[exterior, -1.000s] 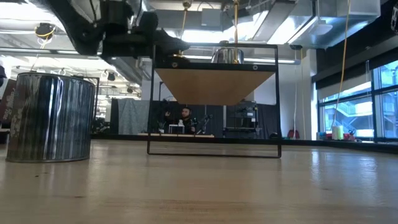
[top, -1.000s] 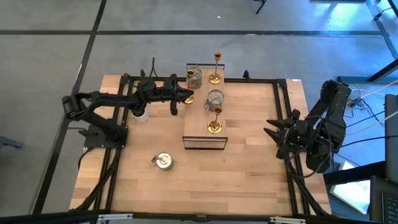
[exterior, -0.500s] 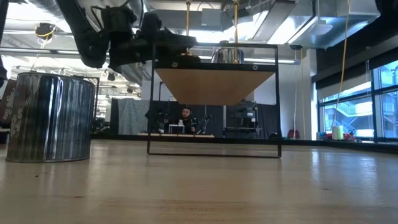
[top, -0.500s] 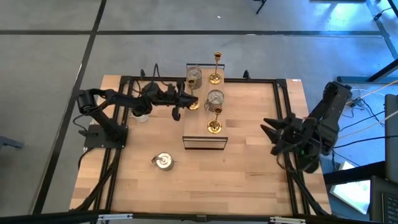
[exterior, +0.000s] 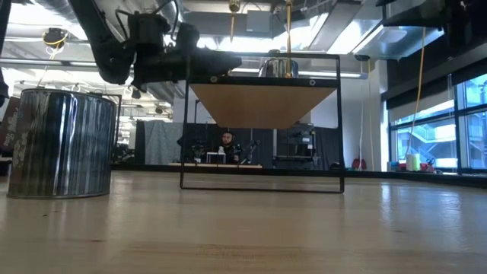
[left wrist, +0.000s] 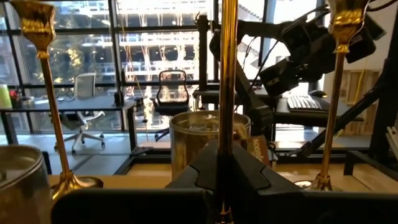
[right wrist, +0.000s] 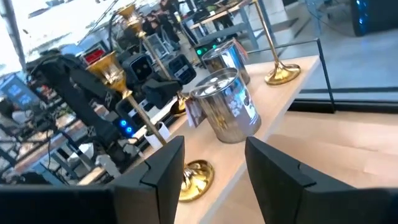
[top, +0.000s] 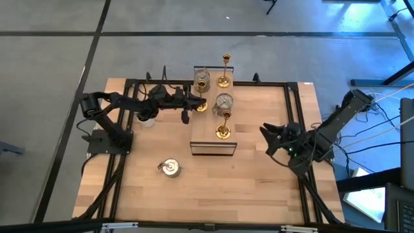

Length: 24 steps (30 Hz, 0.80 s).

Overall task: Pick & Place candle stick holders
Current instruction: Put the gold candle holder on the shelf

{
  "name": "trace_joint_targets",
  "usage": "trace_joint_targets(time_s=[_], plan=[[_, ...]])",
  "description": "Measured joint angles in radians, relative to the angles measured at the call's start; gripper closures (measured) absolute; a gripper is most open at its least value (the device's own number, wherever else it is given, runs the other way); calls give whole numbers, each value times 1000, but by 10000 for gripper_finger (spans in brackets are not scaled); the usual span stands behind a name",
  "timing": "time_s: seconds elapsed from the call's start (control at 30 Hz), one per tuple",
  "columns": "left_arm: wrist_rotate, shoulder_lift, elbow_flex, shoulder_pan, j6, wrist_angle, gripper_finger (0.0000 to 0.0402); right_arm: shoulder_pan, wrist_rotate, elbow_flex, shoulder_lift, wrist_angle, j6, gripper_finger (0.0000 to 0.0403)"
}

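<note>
Left gripper (top: 194, 103) clenched on slim gold candlestick (left wrist: 227, 74), held just beside shelf's (top: 212, 147) left edge. Judgement: lower upright, base flat, clear of silver holder (top: 224, 101). Right gripper (top: 272, 136) parted, empty, right of shelf. Left wrist view showed stem between fingers; high and low views showed another silver holder (top: 170, 167) on table (top: 259, 188).

Two dark jointed arms (top: 116, 107) trailing black cables
</note>
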Motion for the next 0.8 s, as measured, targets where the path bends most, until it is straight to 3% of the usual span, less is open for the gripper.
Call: trace_joint_targets(time_s=[0.23,0.43,0.8], plan=[[-6,54,0,-7,-4,48,393,-46,-13,0,0,98,0,228],[-8,139,0,-16,-70,256,393,-52,-13,0,0,144,-46,228],[-68,196,0,-39,-86,254,384,-52,-13,0,0,148,-49,228]])
